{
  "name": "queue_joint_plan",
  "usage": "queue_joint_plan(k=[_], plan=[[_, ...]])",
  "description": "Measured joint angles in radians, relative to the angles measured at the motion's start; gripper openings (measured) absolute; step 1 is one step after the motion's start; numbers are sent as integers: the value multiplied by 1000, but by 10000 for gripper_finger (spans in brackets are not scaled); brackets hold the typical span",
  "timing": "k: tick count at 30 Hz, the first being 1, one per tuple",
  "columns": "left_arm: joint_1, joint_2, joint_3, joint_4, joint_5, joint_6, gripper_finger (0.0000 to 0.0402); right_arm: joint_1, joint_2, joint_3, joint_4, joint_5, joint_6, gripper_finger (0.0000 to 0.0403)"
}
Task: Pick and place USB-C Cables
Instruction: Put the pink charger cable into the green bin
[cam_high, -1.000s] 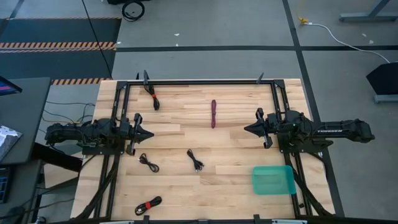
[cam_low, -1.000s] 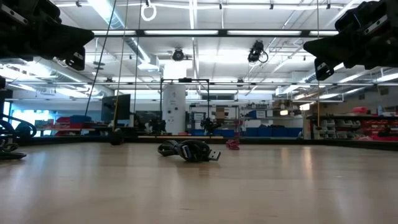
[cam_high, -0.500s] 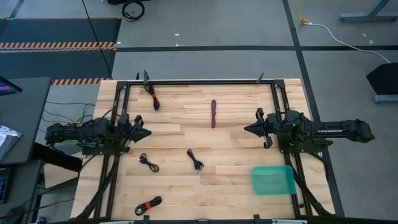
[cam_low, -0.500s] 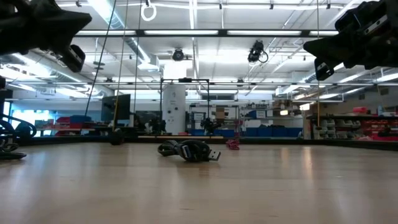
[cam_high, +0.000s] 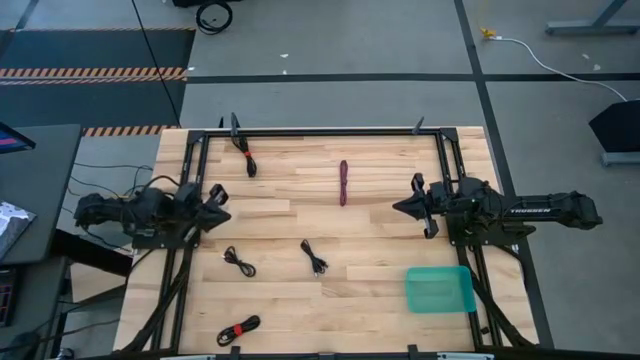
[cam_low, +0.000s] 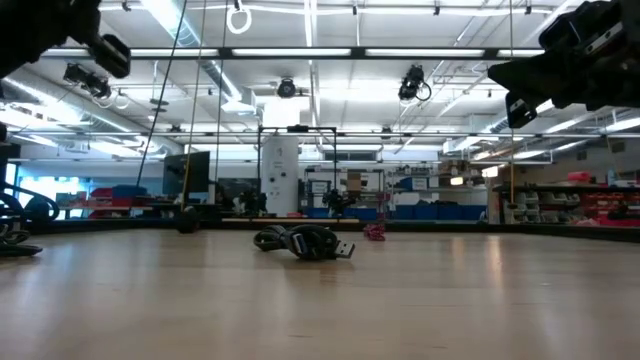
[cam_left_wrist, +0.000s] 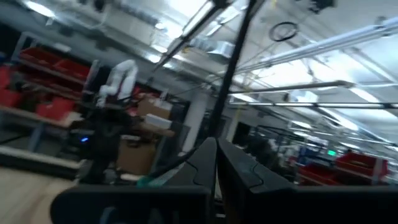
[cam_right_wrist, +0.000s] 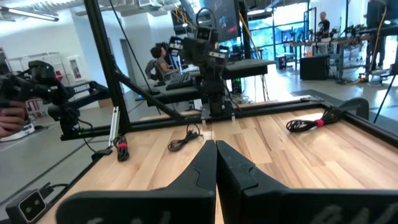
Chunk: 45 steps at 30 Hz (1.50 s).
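Five coiled USB-C cables lie flat on the wooden table in the high view: a black one with a red tie (cam_high: 247, 160) at the far left, a maroon one (cam_high: 343, 183) at the far middle, two black ones (cam_high: 239, 262) (cam_high: 315, 257) mid-table, and a black-and-red one (cam_high: 238, 330) by the near edge. The teal tray (cam_high: 438, 289) sits near right. My left gripper (cam_high: 226, 207) (cam_left_wrist: 216, 149) hovers shut at the left, tipped up toward the ceiling. My right gripper (cam_high: 395, 207) (cam_right_wrist: 216, 146) hovers shut at the right, level above the table.
A black frame (cam_high: 320, 131) runs along the table's far edge and down both sides. The low view shows a black cable with a plug (cam_low: 305, 242) mid-table and the maroon one (cam_low: 375, 232) behind it. A person (cam_right_wrist: 155, 62) sits at a desk beyond the table.
My left gripper has drawn back toward the table's left edge, risen and tipped upward; in the low view it has moved up and nearly out of the picture. The right arm and the cables have kept still.
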<state>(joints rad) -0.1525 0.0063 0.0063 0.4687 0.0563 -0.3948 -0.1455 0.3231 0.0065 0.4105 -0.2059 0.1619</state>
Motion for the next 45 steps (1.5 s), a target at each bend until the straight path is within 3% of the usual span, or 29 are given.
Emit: queue_joint_plan(k=[15,22,28,35,38,45], plan=[[-276,0,0,106,0,165,20,0,-1,0,22,3,-53,5],[-379,45,0,98,-6,145,20,0,-1,0,49,6,-53,5],[-451,133,0,118,-125,195,21,0,0,0,137,27,-45,5],[-473,243,0,170,-328,251,21,0,1,0,192,48,148,5],[-472,309,0,271,-399,276,21,0,1,0,198,48,151,5],[-473,496,2,586,-400,379,20,0,4,0,194,48,99,5]])
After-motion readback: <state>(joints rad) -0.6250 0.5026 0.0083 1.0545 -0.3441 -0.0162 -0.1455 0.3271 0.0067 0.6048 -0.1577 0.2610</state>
